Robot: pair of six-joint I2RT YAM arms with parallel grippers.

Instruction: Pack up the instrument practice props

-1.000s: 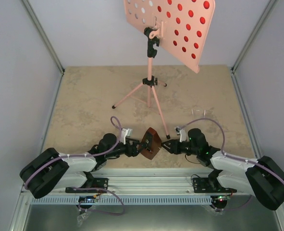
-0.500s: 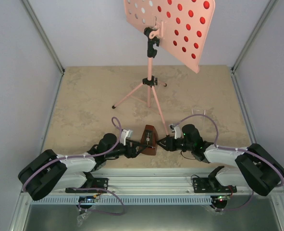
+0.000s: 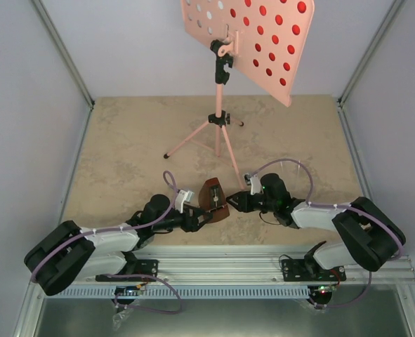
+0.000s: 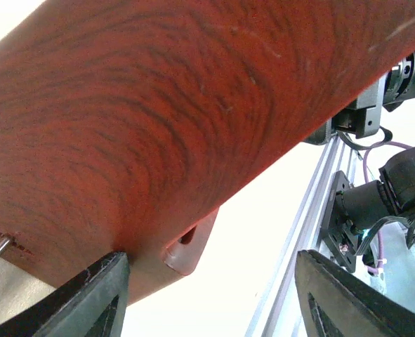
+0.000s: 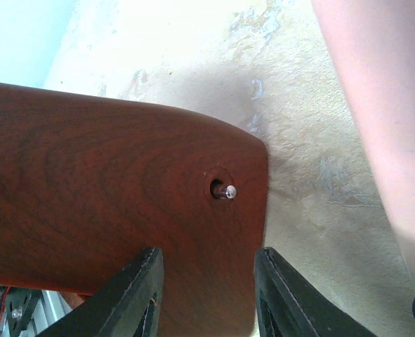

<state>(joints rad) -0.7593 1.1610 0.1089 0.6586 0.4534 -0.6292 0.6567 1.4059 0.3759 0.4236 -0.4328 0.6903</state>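
The brown metronome (image 3: 212, 199) stands near the table's front edge between my two grippers. My left gripper (image 3: 201, 217) is wide open; in the left wrist view the metronome (image 4: 158, 119) rests against the left fingertip (image 4: 88, 302) only. My right gripper (image 3: 230, 203) is open against the metronome's side with the winding pin (image 5: 225, 190), its fingers (image 5: 133, 295) in front of that face. The pink music stand (image 3: 222, 126) stands behind, its hole-dotted desk (image 3: 253, 42) up top. A red sheet (image 3: 262, 10) and a white sheet (image 3: 220, 5) show through the holes.
One pink stand leg (image 5: 376, 140) runs down to the right gripper, its black foot (image 3: 245, 199) next to the metronome. Grey walls enclose the table on three sides. The aluminium rail (image 3: 221, 267) runs along the near edge.
The metronome has turned counter-clockwise and shifted slightly left and away. My right arm has reached left up to it. My left gripper has stayed beside it.
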